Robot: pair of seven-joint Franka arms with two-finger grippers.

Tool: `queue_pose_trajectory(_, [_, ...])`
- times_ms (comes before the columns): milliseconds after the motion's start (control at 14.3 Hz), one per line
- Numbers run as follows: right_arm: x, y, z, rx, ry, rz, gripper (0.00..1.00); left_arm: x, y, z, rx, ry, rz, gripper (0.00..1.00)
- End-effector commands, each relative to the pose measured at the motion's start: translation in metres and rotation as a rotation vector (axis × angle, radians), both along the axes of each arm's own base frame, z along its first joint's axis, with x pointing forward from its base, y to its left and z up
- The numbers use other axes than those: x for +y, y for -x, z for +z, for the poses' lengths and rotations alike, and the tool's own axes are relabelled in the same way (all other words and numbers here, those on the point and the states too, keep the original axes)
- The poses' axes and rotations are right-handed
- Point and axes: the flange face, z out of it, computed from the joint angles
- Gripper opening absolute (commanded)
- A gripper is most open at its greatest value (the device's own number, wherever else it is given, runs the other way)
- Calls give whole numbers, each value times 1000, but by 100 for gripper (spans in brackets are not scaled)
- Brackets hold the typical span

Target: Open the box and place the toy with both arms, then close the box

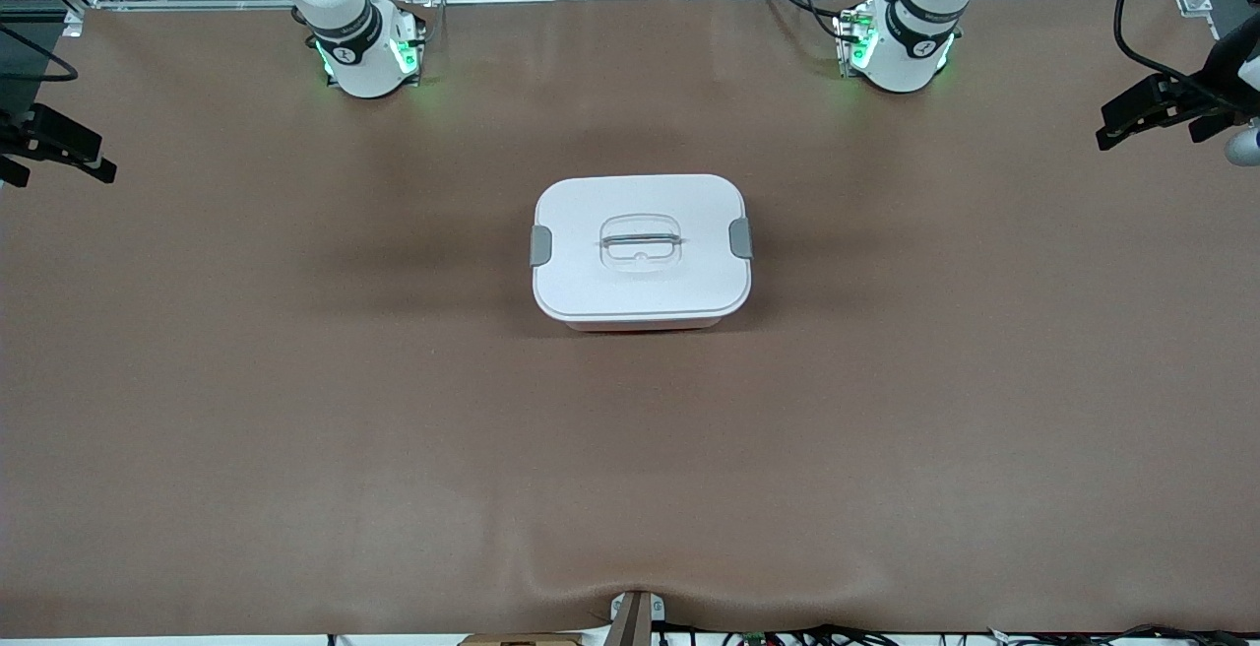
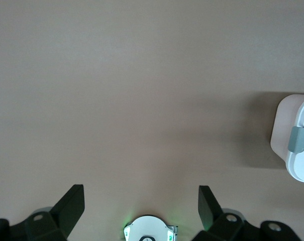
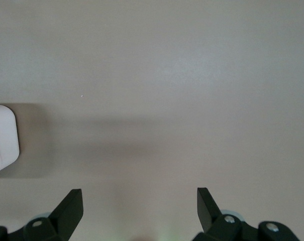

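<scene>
I have the white box (image 1: 641, 250) sitting at the middle of the table (image 1: 295, 410), lid (image 1: 640, 244) on, a grey latch (image 1: 540, 245) at its 9 o'clock end and another grey latch (image 1: 741, 237) at its 3 o'clock end, both looking folded down, handle (image 1: 641, 237) flat on top. No toy shows anywhere on the table, and I cannot see inside the box. That fits a box waiting to be opened or one closed again with the toy in it, so I will not call a move. The left gripper (image 2: 141, 201) hangs high over bare table off the box's 3 o'clock end, fingers (image 2: 71, 203) wide apart, holding nothing. The right gripper (image 3: 140, 203) hangs off the 9 o'clock end, likewise spread and touching nothing.
</scene>
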Motion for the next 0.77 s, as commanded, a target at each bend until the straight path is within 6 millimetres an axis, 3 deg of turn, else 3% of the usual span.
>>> queue_pose_trajectory(0, [-5,0,1,-2,13,10,100,-3,-5,0,-2,11,-19,100])
queue_pose_trajectory(699, [-5,0,1,-1,13,8,100,-8,-8,-5,11,10,-8,100])
